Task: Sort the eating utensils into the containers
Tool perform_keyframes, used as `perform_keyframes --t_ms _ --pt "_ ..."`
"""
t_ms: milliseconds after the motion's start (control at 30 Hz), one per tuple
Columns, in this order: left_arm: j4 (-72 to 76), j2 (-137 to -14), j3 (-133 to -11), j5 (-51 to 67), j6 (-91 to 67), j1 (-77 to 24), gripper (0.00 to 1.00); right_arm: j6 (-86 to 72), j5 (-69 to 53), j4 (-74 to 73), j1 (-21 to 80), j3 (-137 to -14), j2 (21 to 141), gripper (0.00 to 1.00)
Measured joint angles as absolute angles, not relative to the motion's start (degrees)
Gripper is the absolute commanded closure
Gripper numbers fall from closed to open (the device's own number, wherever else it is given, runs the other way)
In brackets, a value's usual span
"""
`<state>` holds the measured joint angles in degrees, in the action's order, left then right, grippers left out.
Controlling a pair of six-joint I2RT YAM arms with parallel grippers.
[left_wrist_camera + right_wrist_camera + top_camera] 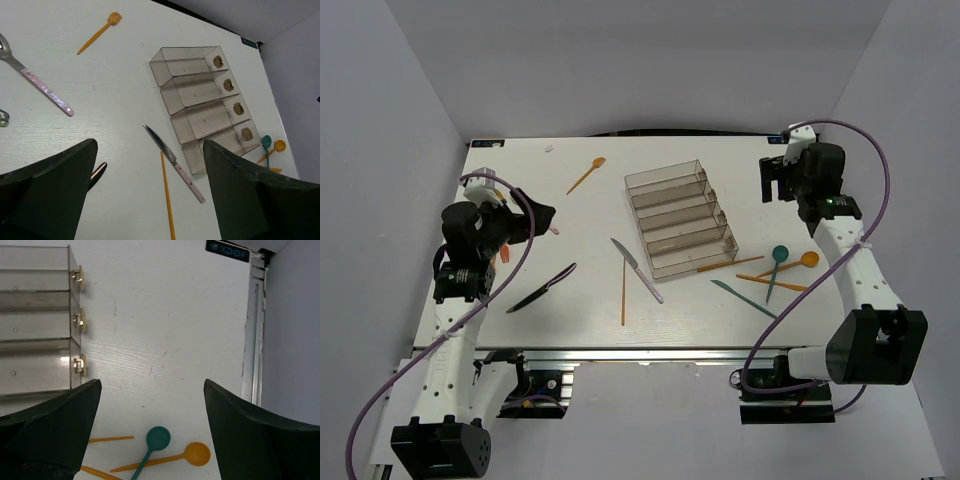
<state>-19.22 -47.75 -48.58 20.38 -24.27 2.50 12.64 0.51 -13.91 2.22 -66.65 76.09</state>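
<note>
The clear stepped tray (665,176) (186,51) (35,295) sits mid-table, and its containers look empty. An orange fork (586,175) (100,32) lies behind it on the left. In front lie a pink-handled knife (637,270) (175,162), an orange stick (623,290) (167,200) and a black knife (541,288). To the tray's right lie a teal spoon (776,268) (156,442), an orange spoon (790,264) (192,454) and a teal knife (744,299). My left gripper (535,218) (150,145) hovers open at the left. My right gripper (778,182) (152,383) hangs open beyond the spoons.
A pink-handled silver spoon (42,85) lies by my left gripper. More orange sticks (730,265) (110,439) lie near the spoons. The table's metal right edge (255,330) and the enclosure's white walls are close to my right arm.
</note>
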Motion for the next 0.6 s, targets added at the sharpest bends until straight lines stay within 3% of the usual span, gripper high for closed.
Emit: perform_keyframes --t_ms 167,433,600 --pt "-18.7 -47.7 -48.0 22.5 -24.8 2.5 0.02 26.2 -14.4 -19.8 2.9 -65.2 73.6 0.11" --pt "-18.7 -44.2 -41.1 24.8 -26.5 2.5 0.02 58.0 -38.7 -44.1 14.8 -57.5 69.9 0.11" --pt "-19.8 -42.1 -39.6 25.6 -27.3 2.5 0.02 60.1 -40.7 -46.1 18.0 -54.2 68.7 0.18"
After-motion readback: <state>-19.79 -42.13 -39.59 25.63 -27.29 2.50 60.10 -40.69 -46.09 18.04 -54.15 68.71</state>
